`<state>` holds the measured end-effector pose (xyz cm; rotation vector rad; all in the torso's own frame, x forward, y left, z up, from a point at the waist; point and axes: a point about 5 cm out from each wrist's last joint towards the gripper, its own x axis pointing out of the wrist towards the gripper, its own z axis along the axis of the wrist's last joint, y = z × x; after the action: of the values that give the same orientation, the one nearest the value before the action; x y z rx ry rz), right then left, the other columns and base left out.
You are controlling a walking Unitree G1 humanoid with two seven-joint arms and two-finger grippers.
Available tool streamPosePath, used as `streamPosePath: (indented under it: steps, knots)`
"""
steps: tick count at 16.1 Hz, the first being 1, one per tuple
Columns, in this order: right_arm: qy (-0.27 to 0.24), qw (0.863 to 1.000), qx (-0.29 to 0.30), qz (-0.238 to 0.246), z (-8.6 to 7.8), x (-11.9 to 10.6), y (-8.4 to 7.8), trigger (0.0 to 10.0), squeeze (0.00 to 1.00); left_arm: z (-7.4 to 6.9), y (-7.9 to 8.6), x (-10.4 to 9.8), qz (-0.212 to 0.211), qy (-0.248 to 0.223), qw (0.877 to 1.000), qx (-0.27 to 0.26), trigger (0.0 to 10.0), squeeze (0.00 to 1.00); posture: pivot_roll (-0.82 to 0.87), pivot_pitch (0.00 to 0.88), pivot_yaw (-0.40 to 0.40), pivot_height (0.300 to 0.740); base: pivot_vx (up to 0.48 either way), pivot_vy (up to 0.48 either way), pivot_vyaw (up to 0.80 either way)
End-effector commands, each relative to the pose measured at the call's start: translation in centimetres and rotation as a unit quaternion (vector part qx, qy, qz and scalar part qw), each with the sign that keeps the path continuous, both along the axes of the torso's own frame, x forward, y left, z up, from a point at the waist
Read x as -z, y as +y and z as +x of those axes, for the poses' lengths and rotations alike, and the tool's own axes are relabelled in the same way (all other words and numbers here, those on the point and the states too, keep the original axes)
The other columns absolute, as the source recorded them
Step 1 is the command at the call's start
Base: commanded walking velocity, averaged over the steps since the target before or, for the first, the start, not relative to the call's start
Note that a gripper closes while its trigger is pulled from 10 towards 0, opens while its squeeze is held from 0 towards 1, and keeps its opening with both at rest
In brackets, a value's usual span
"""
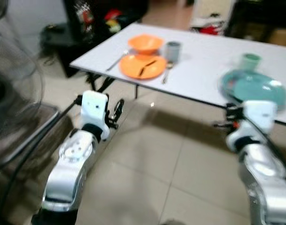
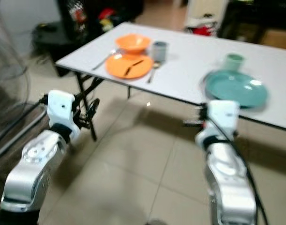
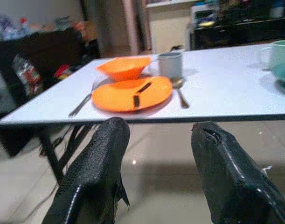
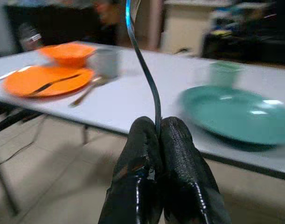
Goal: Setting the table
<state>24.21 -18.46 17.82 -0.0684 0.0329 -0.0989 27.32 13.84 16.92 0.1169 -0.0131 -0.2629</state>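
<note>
**White folding table, half set, robot standing short of it**

Tiled floor (image 1: 147, 173) is running under a white folding table (image 1: 203, 70), which is serving as the landmark. At the table's far left end an orange plate (image 1: 143, 66) is lying with a dark utensil (image 1: 147, 67) on it, an orange bowl (image 1: 145, 43) sitting just behind, a grey cup (image 1: 173, 51) beside the bowl, a spoon (image 1: 166, 71) just right of the plate, a fork (image 1: 117, 61) left of it. Farther right along the table a teal plate (image 1: 253, 87) is sitting near the front edge, a teal cup (image 1: 250, 61) behind it. Right gripper (image 4: 158, 140) is hovering off the table's front edge, fingers pinched tight on a thin curved metal utensil handle (image 4: 144, 65) sticking upward; which utensil, can't tell. Left gripper (image 3: 156, 168) is hovering in front of the table's left end, fingers spread apart, holding nothing. Views are blurring.
</note>
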Motion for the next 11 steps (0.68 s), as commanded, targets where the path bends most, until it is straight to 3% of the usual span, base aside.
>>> streamPosePath:
  steps: [1, 7, 11]
  knots:
    - [-0.002, 1.0, -0.004, 0.014, -0.07, -0.17, 0.32, 10.0, 0.0, 0.1, 0.35, -0.14, 0.006, 0.0, 1.0, -0.004, 10.0, 0.0, -0.01, 0.0, 0.052, 0.74, 0.0, 0.0, -0.8]
    - [-0.006, 1.0, -0.007, 0.01, -0.1, -0.51, 0.51, 10.0, 0.0, 1.03, 0.27, -0.33, 0.004, -0.013, 1.0, -0.004, 10.0, 0.0, -0.05, 0.0, 0.052, 0.74, 0.0, 0.0, -0.8]
    - [-0.007, 1.0, 0.0, 0.02, 0.04, -0.42, 0.3, 10.0, 0.0, 0.91, -0.09, -0.59, 0.004, -0.015, 1.0, 0.003, 10.0, 0.0, -0.03, 0.0, 0.035, 0.74, 0.0, 0.0, -0.8]
